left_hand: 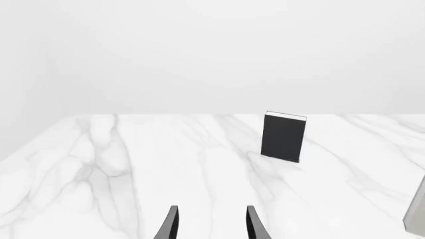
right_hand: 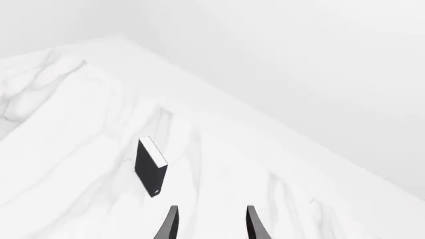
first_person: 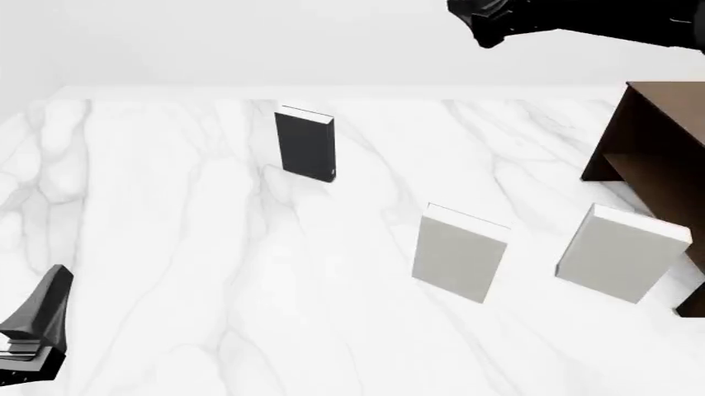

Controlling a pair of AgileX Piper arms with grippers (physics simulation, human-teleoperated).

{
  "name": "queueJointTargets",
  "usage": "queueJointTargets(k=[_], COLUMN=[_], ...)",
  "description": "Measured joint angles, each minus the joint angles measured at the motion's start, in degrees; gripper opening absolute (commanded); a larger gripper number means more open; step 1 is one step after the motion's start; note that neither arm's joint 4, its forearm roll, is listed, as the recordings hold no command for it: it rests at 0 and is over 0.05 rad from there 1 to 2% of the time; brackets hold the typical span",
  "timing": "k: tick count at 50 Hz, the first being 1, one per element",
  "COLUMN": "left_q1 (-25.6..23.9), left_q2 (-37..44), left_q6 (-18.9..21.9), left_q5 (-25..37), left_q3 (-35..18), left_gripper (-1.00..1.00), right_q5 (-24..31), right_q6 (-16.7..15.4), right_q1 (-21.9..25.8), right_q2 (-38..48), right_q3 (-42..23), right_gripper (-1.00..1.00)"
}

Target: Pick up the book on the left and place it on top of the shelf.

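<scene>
The left gripper sits low at the near left of the marble table, well apart from the book and nearer the camera than it. In the left wrist view its jaws stand parted, a fair gap between the two dark fingers, with nothing held.

The book stands upright on the table, its black cover facing the arms' side and its white page edges along the top. Bare marble lies all around it: open to its left out to the table's left edge, open behind it up to the far edge, and open in front toward the left gripper.

To the right of the book and nearer the camera stand two pale grey books, the second farther right again; both are apart from the book and from each other.

Farthest right of the book is the shelf, dark brown, with a flat top board and an open compartment below; the second grey book stands just in front of it.

The right gripper hangs high above the table, up and to the right of the book. In the right wrist view its jaws are parted and empty, looking down on the book.
</scene>
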Motion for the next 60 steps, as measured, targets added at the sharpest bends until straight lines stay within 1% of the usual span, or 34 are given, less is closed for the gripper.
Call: queueJointTargets(k=[12,26,46,60], left_q1=[0.00,0.00,0.00,0.00], left_q2=[0.00,0.00,0.00,0.00], left_q6=[0.00,0.00,0.00,0.00], left_q5=[0.00,0.00,0.00,0.00], left_q3=[0.00,0.00,0.00,0.00], left_gripper=[1.00,1.00,1.00,1.00], right_q5=[1.37,1.42,0.03,-0.98], right_q6=[-1.16,-1.35,-0.62,0.49], right_q1=[1.38,3.49,4.60,5.35], right_q2=[8.35,17.35,25.69,30.83], right_q3=[-7.36,-13.68,-18.26,-21.35], right_gripper=[1.00,1.00,1.00,1.00])
